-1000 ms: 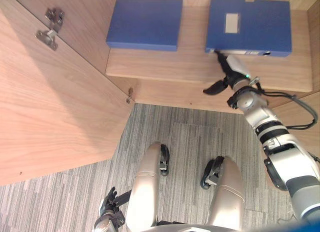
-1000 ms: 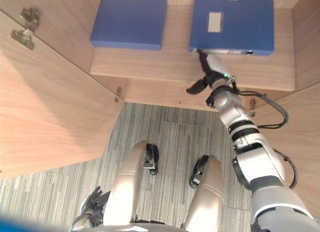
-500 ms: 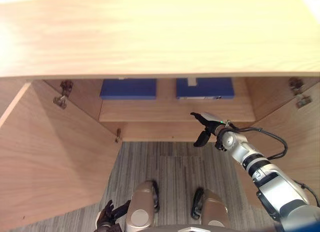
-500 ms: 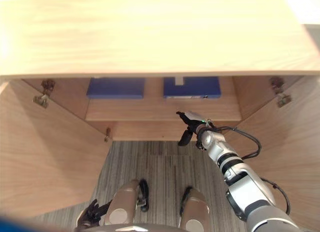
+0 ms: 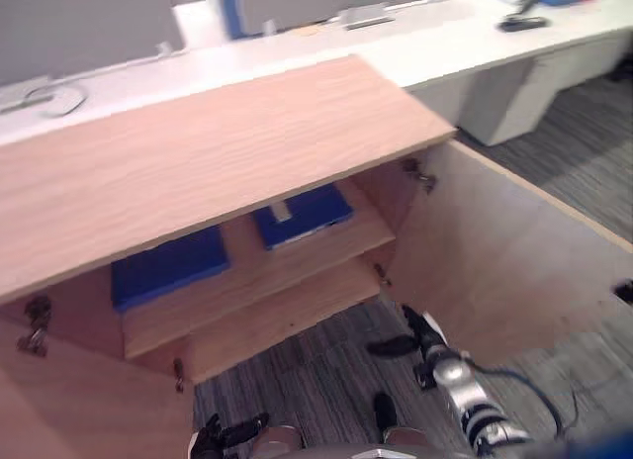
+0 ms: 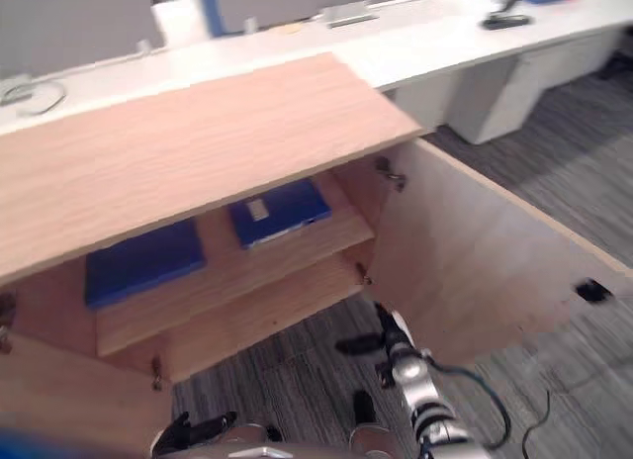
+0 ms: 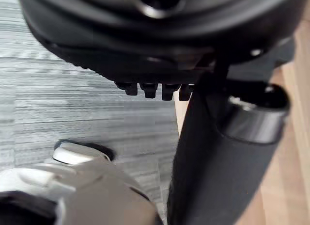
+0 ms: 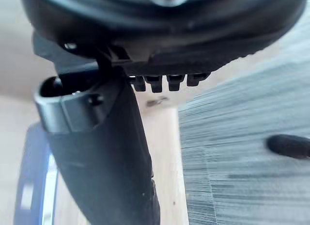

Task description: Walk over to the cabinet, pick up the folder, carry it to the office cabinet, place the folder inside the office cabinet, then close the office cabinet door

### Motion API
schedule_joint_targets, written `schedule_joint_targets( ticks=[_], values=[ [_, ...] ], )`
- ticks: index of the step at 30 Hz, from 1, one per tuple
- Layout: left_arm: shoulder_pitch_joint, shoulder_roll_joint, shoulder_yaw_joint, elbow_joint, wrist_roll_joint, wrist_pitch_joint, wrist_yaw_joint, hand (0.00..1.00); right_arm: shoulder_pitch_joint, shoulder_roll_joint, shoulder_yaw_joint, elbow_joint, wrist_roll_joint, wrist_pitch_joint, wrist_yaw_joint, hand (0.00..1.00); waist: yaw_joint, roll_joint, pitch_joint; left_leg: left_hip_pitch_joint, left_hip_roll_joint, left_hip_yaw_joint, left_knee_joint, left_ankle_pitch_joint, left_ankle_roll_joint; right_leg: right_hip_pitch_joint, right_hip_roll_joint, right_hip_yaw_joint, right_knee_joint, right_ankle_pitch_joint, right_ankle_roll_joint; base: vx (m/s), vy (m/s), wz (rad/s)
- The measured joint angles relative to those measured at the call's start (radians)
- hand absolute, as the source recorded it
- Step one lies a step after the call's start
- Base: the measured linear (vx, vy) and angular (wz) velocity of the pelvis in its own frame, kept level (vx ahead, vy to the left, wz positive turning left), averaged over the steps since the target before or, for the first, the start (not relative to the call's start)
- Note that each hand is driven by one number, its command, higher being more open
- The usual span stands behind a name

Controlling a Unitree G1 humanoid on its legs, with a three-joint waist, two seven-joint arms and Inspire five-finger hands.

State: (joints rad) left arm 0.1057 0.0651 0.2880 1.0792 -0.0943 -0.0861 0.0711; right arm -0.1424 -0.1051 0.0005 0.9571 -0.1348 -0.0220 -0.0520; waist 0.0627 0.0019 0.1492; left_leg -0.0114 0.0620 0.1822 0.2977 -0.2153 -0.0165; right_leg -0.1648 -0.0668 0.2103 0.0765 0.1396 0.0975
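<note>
The office cabinet [image 5: 218,152] takes up most of my feed, a pale wood unit on grey striped carpet [image 5: 316,380] with a white desk [image 5: 425,39] behind it. Its right door [image 5: 495,251] stands wide open. On the inner shelf [image 5: 297,271] the blue folder [image 5: 307,214] lies flat, with a second blue folder [image 5: 168,266] beside it, not touching. My right hand [image 5: 423,338] hangs low over the carpet in front of the shelf, fingers loose, thumb out, holding nothing. My left hand [image 5: 220,435] is lower down, fingers spread, empty. The folder's white label [image 5: 282,213] is too small for me to read.
</note>
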Motion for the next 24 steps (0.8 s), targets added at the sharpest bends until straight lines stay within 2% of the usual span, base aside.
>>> schedule_joint_targets(
  ticks=[1, 2, 3, 4, 5, 6, 7, 8, 9, 10, 11, 12, 13, 14, 15, 16, 17, 18, 20, 24],
  values=[
    [-0.005, -0.001, 0.011, 0.001, 0.008, 0.000, 0.001, 1.00, 0.030, 0.016, -0.029, 0.000, 0.023, 0.006, -0.002, 1.00, -0.007, -0.002, -0.004, 0.014, 0.005, 0.039, -0.013, 0.010, 0.015, -0.006, -0.015, -0.061, 0.000, -0.014, -0.053, -0.17, 0.079, -1.24],
    [-0.019, -0.008, 0.016, 0.003, 0.012, 0.001, 0.012, 1.00, 0.060, 0.034, -0.085, 0.000, 0.038, 0.012, -0.006, 1.00, -0.018, 0.007, 0.000, 0.041, 0.009, 0.092, -0.041, 0.022, 0.022, -0.017, -0.071, -0.268, 0.034, -0.068, -0.145, -0.14, 0.084, -1.12],
    [-0.022, -0.014, 0.017, 0.003, 0.017, 0.001, 0.016, 1.00, 0.074, 0.037, -0.109, 0.000, 0.058, 0.013, -0.011, 1.00, -0.017, 0.013, -0.002, 0.058, 0.024, 0.127, -0.059, 0.032, 0.024, -0.028, -0.099, -0.369, 0.062, -0.082, -0.160, -0.11, 0.085, -1.53],
    [-0.022, -0.015, 0.018, 0.002, 0.017, 0.001, 0.020, 1.00, 0.092, 0.055, -0.139, 0.000, 0.089, 0.014, -0.027, 1.00, -0.015, 0.017, -0.001, 0.091, 0.041, 0.201, -0.075, 0.041, 0.018, -0.043, -0.167, -0.567, 0.161, -0.102, -0.176, -0.06, 0.003, -1.69],
    [-0.018, -0.017, 0.019, 0.003, 0.017, 0.005, 0.029, 1.00, 0.115, 0.066, -0.147, -0.001, 0.116, 0.013, -0.038, 1.00, -0.017, 0.020, -0.005, 0.121, 0.057, 0.263, -0.082, 0.044, 0.013, -0.031, -0.226, -0.709, 0.270, -0.135, -0.176, -0.03, -0.060, -1.63],
    [-0.016, -0.018, 0.019, 0.004, 0.018, 0.007, 0.034, 1.00, 0.128, 0.069, -0.149, -0.001, 0.131, 0.013, -0.039, 1.00, -0.018, 0.019, -0.011, 0.132, 0.065, 0.290, -0.082, 0.045, 0.011, -0.020, -0.249, -0.754, 0.318, -0.153, -0.175, 0.00, -0.120, -1.29],
    [-0.013, -0.018, 0.019, 0.004, 0.018, 0.009, 0.038, 1.00, 0.147, 0.075, -0.164, -0.001, 0.141, 0.013, -0.039, 1.00, -0.019, 0.019, -0.018, 0.146, 0.078, 0.325, -0.082, 0.047, 0.004, 0.005, -0.282, -0.794, 0.388, -0.190, -0.161, 0.02, -0.186, -1.15],
    [-0.015, -0.019, 0.019, 0.003, 0.018, 0.008, 0.042, 1.00, 0.169, 0.078, -0.186, 0.000, 0.143, 0.013, -0.041, 1.00, -0.022, 0.006, -0.031, 0.163, 0.094, 0.366, -0.082, 0.058, -0.013, 0.031, -0.328, -0.822, 0.440, -0.257, -0.114, 0.05, -0.280, -1.11],
    [-0.022, -0.017, 0.019, 0.000, 0.019, 0.008, 0.047, 1.00, 0.175, 0.079, -0.206, -0.001, 0.155, 0.013, -0.042, 1.00, -0.025, -0.007, -0.032, 0.169, 0.083, 0.382, -0.081, 0.062, -0.030, 0.026, -0.341, -0.830, 0.440, -0.268, -0.077, 0.06, -0.265, -0.88],
    [-0.034, -0.015, 0.020, 0.007, 0.024, 0.009, 0.050, 1.00, 0.179, 0.079, -0.227, -0.001, 0.169, 0.012, -0.042, 1.00, -0.030, -0.008, -0.028, 0.174, 0.079, 0.377, -0.091, 0.064, -0.032, 0.026, -0.327, -0.831, 0.437, -0.279, -0.084, 0.02, -0.258, -0.52],
    [-0.046, -0.050, 0.020, 0.024, 0.028, 0.018, 0.052, 1.00, 0.197, 0.058, -0.265, 0.000, 0.186, 0.011, -0.050, 1.00, -0.040, 0.018, -0.041, 0.172, 0.061, 0.298, -0.144, 0.058, -0.037, 0.039, -0.273, -0.823, 0.377, -0.258, -0.087, -0.08, -0.133, -0.65],
    [-0.041, -0.074, 0.018, 0.024, 0.028, 0.017, 0.051, 1.00, 0.199, 0.046, -0.290, 0.010, 0.197, 0.011, -0.064, 1.00, -0.037, 0.033, -0.050, 0.185, 0.032, 0.239, -0.192, 0.056, -0.032, 0.058, -0.201, -0.808, 0.263, -0.226, -0.067, -0.11, -0.073, -0.74],
    [-0.041, -0.083, 0.018, 0.028, 0.030, 0.016, 0.051, 1.00, 0.196, 0.043, -0.304, 0.015, 0.211, 0.010, -0.069, 1.00, -0.025, 0.052, -0.061, 0.179, 0.040, 0.229, -0.219, 0.062, -0.014, 0.078, -0.162, -0.822, 0.209, -0.227, -0.053, -0.14, 0.030, -0.92],
    [-0.042, -0.098, 0.012, 0.029, 0.042, 0.014, 0.049, 1.00, 0.195, 0.033, -0.337, 0.017, 0.219, 0.008, -0.074, 1.00, -0.022, 0.071, -0.077, 0.168, 0.052, 0.218, -0.249, 0.091, 0.022, 0.056, -0.164, -0.844, 0.300, -0.271, -0.049, -0.09, 0.040, -0.75],
    [-0.041, -0.063, 0.011, 0.019, 0.057, 0.010, 0.041, 1.00, 0.198, 0.047, -0.341, 0.022, 0.226, 0.006, -0.088, 1.00, -0.038, 0.009, -0.080, 0.176, 0.020, 0.239, -0.250, 0.104, -0.014, 0.047, -0.232, -0.763, 0.387, -0.296, -0.054, -0.06, -0.051, -0.79],
    [-0.040, -0.042, 0.012, 0.037, 0.060, 0.013, 0.048, 1.00, 0.192, 0.045, -0.342, 0.041, 0.230, 0.005, -0.093, 1.00, -0.040, -0.012, -0.081, 0.197, 0.026, 0.252, -0.255, 0.104, -0.037, 0.046, -0.206, -0.720, 0.361, -0.296, -0.033, -0.01, -0.093, -0.75],
    [-0.036, -0.046, 0.011, 0.049, 0.059, 0.012, 0.063, 1.00, 0.201, 0.039, -0.342, 0.038, 0.249, 0.001, -0.105, 1.00, -0.046, 0.014, -0.096, 0.195, 0.058, 0.250, -0.262, 0.107, -0.041, 0.075, -0.133, -0.714, 0.256, -0.255, -0.046, 0.02, -0.198, -0.89],
    [-0.036, -0.053, 0.010, 0.053, 0.058, 0.012, 0.073, 1.00, 0.197, 0.031, -0.349, 0.038, 0.256, -0.001, -0.116, 1.00, -0.045, 0.026, -0.102, 0.183, 0.082, 0.275, -0.257, 0.116, -0.052, 0.074, -0.088, -0.698, 0.198, -0.223, -0.064, 0.02, -0.138, -0.72],
    [-0.046, -0.068, 0.010, 0.054, 0.055, 0.013, 0.074, 1.00, 0.196, 0.030, -0.378, 0.038, 0.260, -0.002, -0.129, 1.00, -0.052, 0.035, -0.097, 0.181, 0.096, 0.293, -0.263, 0.131, -0.071, 0.070, -0.055, -0.677, 0.166, -0.204, -0.082, 0.01, -0.106, -0.48],
    [-0.050, -0.064, -0.022, 0.053, 0.055, 0.012, 0.076, 1.00, 0.194, 0.029, -0.403, 0.016, 0.295, -0.003, -0.137, 1.00, -0.068, 0.041, -0.099, 0.173, 0.117, 0.306, -0.270, 0.133, -0.073, 0.062, -0.005, -0.645, 0.107, -0.175, -0.100, 0.02, -0.041, -0.33]
  ],
)
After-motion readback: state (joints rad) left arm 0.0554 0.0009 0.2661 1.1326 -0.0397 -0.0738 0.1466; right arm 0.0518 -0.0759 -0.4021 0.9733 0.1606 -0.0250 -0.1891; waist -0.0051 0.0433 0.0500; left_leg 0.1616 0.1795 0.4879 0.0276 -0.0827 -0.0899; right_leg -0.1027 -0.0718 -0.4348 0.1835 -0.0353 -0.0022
